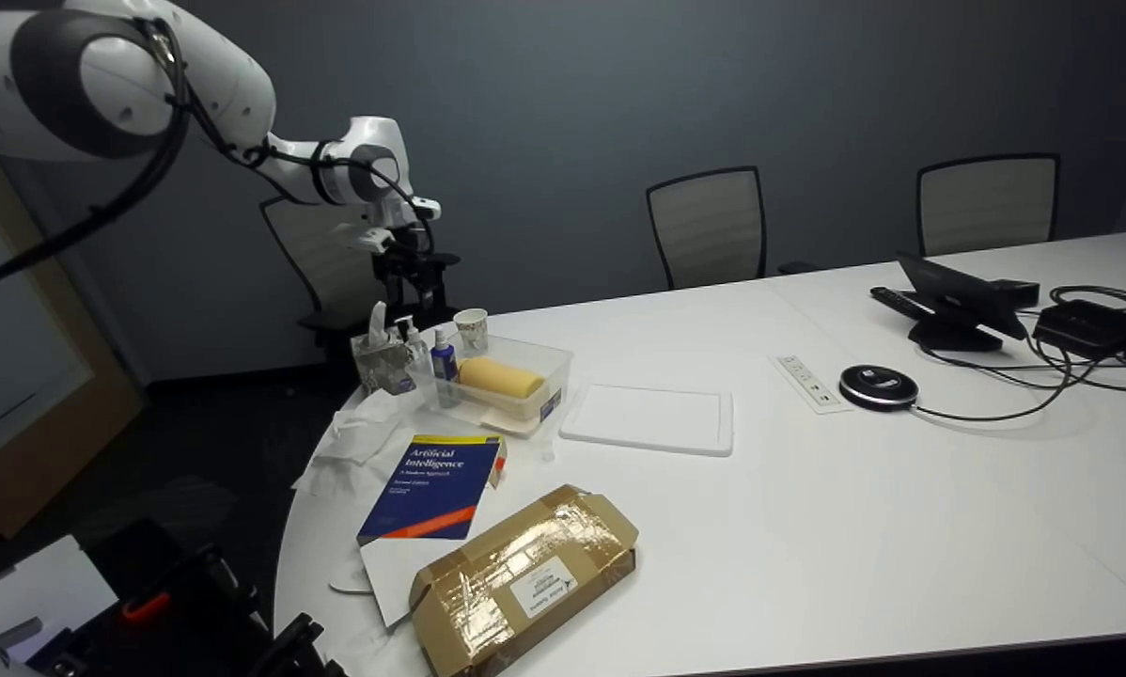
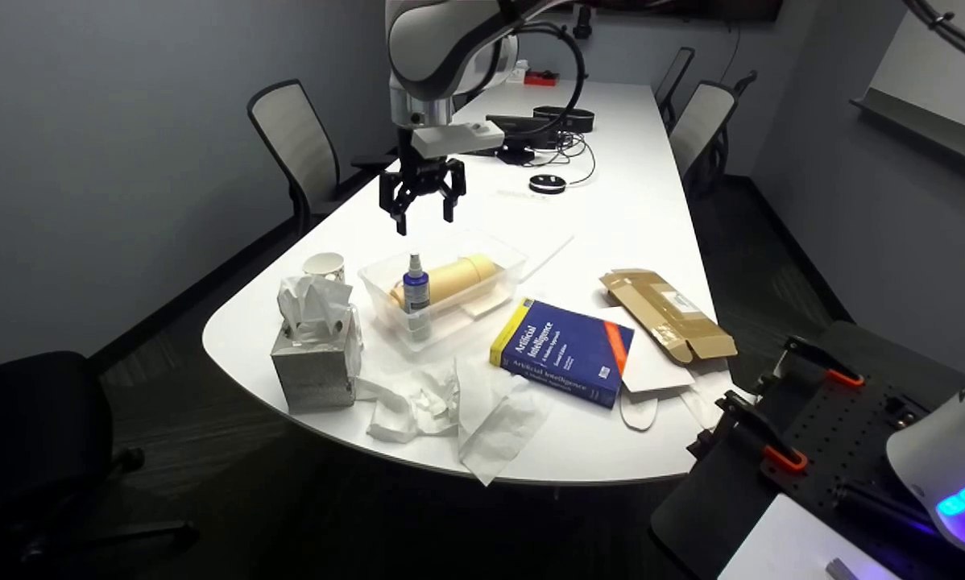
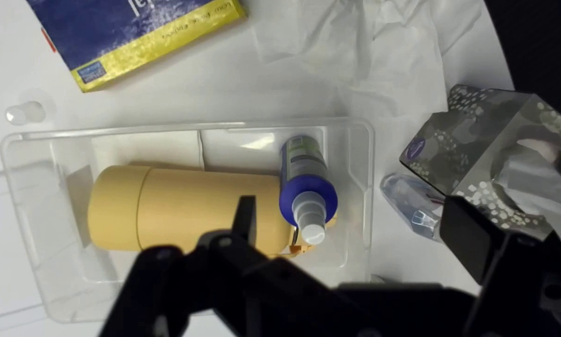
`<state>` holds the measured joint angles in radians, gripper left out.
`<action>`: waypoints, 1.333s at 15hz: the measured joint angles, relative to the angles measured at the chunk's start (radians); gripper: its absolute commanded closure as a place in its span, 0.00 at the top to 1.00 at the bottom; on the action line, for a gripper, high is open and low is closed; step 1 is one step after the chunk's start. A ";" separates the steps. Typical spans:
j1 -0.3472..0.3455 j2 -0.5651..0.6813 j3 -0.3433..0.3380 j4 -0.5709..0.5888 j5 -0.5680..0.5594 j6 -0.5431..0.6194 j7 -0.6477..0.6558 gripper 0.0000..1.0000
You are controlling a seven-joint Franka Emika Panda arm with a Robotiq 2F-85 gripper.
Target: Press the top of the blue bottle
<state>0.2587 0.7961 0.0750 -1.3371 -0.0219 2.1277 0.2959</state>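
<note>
The blue bottle (image 1: pixel 444 360) stands upright in a clear plastic bin (image 1: pixel 555 387). It has a blue body, a pale label and a whitish nozzle top. It also stands in the bin (image 2: pixel 386 322) in an exterior view, as the blue bottle (image 2: pixel 416 292). In the wrist view the blue bottle (image 3: pixel 304 183) shows from above, its top pointing toward the camera. My gripper (image 2: pixel 425 221) is open and empty, above and beyond the bin, apart from the bottle. In the wrist view the bottle's top lies between the gripper's (image 3: pixel 355 215) fingers in the picture, nearer the left finger.
A yellow flask (image 3: pixel 191 206) lies in the bin beside the bottle. A tissue box (image 2: pixel 315 366), a clear pump bottle (image 3: pixel 409 206) and a paper cup (image 2: pixel 324 264) stand close to the bin. Crumpled tissues (image 2: pixel 418 403), a blue book (image 2: pixel 567 346) and a cardboard box (image 1: pixel 525 574) lie nearby.
</note>
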 measured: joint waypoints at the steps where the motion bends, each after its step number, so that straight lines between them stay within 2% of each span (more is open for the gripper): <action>1: 0.000 0.033 -0.008 0.034 -0.006 0.000 0.000 1.00; 5: -0.014 0.139 -0.026 0.151 -0.005 0.000 -0.002 1.00; 6: -0.017 0.158 -0.026 0.177 -0.004 0.000 -0.003 0.75; 7: -0.018 0.175 -0.026 0.202 -0.003 -0.001 -0.004 0.74; 16: -0.020 0.249 -0.016 0.346 0.025 -0.126 -0.020 0.05; 17: -0.022 0.255 -0.014 0.355 0.033 -0.145 -0.023 0.00; 20: -0.026 0.278 -0.005 0.388 0.051 -0.190 -0.038 0.00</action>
<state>0.2325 1.0737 0.0698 -0.9488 0.0287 1.9382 0.2579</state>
